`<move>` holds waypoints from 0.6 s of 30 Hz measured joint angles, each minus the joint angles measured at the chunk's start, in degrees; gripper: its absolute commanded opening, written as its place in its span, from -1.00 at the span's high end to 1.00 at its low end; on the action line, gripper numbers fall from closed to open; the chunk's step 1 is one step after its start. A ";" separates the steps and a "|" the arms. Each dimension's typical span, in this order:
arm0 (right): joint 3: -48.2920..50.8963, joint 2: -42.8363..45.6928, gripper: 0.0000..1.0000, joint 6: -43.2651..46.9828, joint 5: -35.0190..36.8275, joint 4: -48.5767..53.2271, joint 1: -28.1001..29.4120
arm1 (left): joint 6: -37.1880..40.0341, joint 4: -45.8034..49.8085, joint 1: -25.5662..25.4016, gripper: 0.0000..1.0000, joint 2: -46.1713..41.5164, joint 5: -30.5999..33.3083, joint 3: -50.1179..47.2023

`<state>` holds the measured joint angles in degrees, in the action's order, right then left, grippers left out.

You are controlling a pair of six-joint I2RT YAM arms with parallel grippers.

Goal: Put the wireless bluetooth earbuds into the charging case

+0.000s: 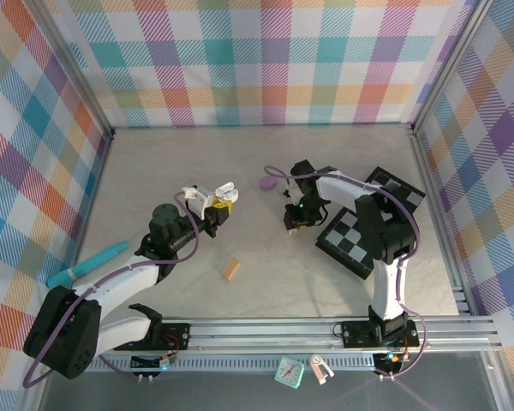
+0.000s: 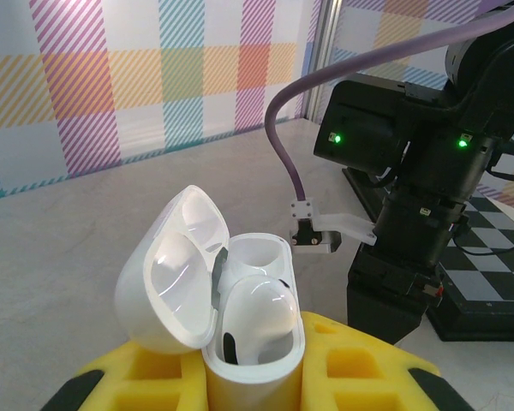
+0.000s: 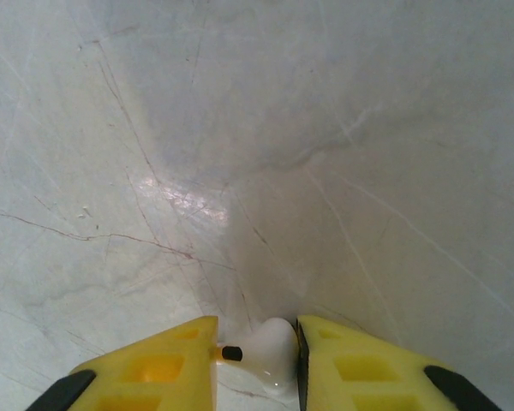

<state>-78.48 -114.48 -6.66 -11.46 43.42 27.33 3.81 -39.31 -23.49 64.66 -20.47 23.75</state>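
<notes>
My left gripper [image 2: 255,364] is shut on a white charging case [image 2: 240,381], held upright with its lid [image 2: 176,274] swung open to the left. One white earbud [image 2: 261,308] sits in the near slot, while the far slot [image 2: 259,251] is empty. From above, that case [image 1: 214,193] is left of centre in the left gripper [image 1: 220,205]. My right gripper [image 1: 293,224] points down at the table, its yellow pads closed on a second white earbud [image 3: 270,349] that lies right at the marble surface. Its stem tip touches the left pad and its body the right pad.
A purple pebble-like case [image 1: 268,181] lies behind the right gripper. A tan ridged block [image 1: 231,270] sits in front. A checkerboard [image 1: 360,235] lies at right, and a teal tool [image 1: 90,264] at left. The right arm [image 2: 420,205] stands close to the held case.
</notes>
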 measured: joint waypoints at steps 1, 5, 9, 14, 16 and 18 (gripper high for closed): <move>0.00 0.02 0.48 -0.20 -0.09 -0.02 0.00 | 0.00 0.00 0.00 1.00 0.11 0.00 0.00; 0.52 0.52 0.52 -0.39 -0.13 -0.39 0.00 | 0.00 0.00 0.02 1.00 0.35 -0.02 0.00; 1.81 2.27 0.53 -0.39 0.13 -0.81 0.00 | -0.02 0.00 0.00 1.00 0.55 -0.20 0.00; 4.28 6.93 0.53 -0.37 1.20 -3.15 0.00 | -0.31 -0.09 0.02 1.00 0.63 -1.31 0.00; 5.35 9.01 0.53 -0.39 1.62 -4.20 0.00 | -0.55 -0.28 0.00 1.00 0.66 -1.95 0.00; 6.01 10.99 0.53 -0.37 1.90 -5.03 0.00 | -0.96 -0.96 0.00 1.00 0.76 -2.73 0.00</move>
<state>-72.47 -103.48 -7.03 -9.56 38.39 27.33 2.85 -40.27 -23.49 65.43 -23.20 23.75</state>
